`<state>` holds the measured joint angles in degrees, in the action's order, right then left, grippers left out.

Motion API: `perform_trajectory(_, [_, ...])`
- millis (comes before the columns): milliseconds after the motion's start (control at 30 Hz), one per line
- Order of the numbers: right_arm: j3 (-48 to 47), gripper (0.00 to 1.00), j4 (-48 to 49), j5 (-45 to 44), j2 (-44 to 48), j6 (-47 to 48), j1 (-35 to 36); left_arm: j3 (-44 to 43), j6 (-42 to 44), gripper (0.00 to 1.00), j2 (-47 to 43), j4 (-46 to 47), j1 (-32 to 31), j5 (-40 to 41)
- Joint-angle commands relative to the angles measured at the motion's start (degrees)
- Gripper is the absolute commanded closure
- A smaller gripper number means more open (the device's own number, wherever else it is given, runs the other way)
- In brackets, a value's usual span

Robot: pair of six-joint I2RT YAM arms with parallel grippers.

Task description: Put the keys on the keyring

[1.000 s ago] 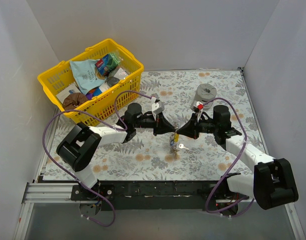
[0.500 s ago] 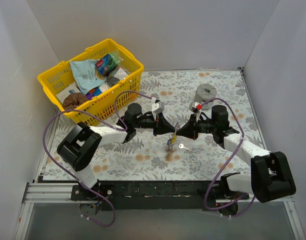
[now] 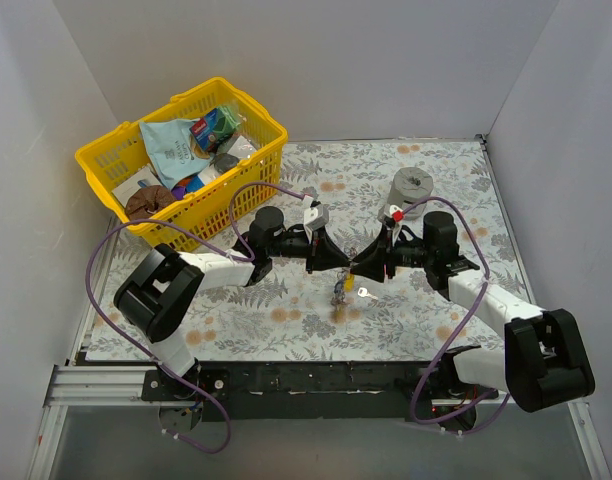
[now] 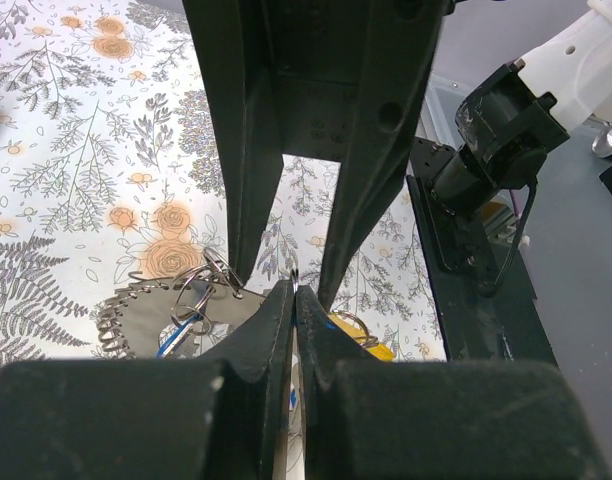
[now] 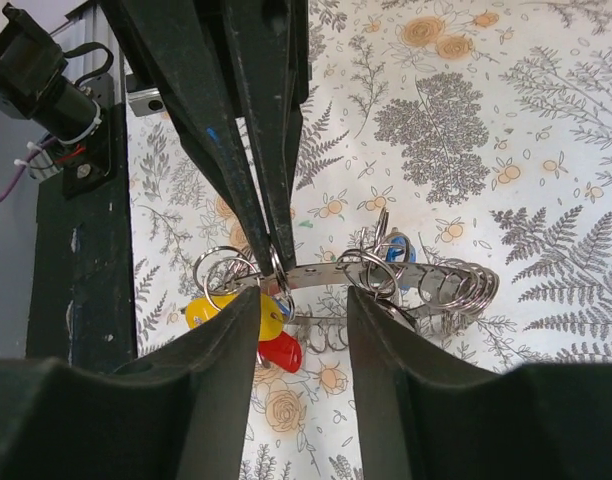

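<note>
Over the middle of the floral table [image 3: 266, 320], found left gripper [image 4: 295, 300] with jaws pinched nearly shut on the keyring [image 5: 426, 275]. Saw right gripper [image 5: 303, 297] facing it, jaws spread wide astride the ring's band, contact unclear. Logged yellow key [image 5: 211, 310], red key [image 5: 281, 352], blue key [image 5: 391, 247] strung on it; white key [image 3: 364, 292] loose on the table toward the near edge.

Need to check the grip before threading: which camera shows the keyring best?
Right wrist: the keyring shows edge-on, nearly whole, left jaws pinching its band. Left wrist shows its broad band and small rings past the closed jaws; top external, a tiny glint.
</note>
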<state>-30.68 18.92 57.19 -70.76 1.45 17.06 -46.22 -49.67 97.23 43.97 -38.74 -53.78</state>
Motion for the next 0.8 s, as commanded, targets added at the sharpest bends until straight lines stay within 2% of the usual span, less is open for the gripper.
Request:
perform_trajectory(0, [0.3,0.43,0.6,-0.7,2.9,0.9,0.2,-0.7,1.9,1.0,-2.2,0.2,0.0,-1.2])
perform_trajectory(167, [-0.2,0.47,2.7,1.6,2.8,-1.0,0.0,-0.8,2.0,1.0,-2.2,-0.1,0.0,-1.5])
perform_trajectory(433, [-0.9,0.61,3.7,3.9,2.6,-1.0,-0.9,-0.7,2.4,1.0,-2.5,-0.4,0.0,-2.3])
perform_trajectory(767, [-1.6,0.64,4.7,3.8,1.9,-2.9,-1.0,-1.0,1.9,1.0,-2.1,-0.2,0.0,-3.2])
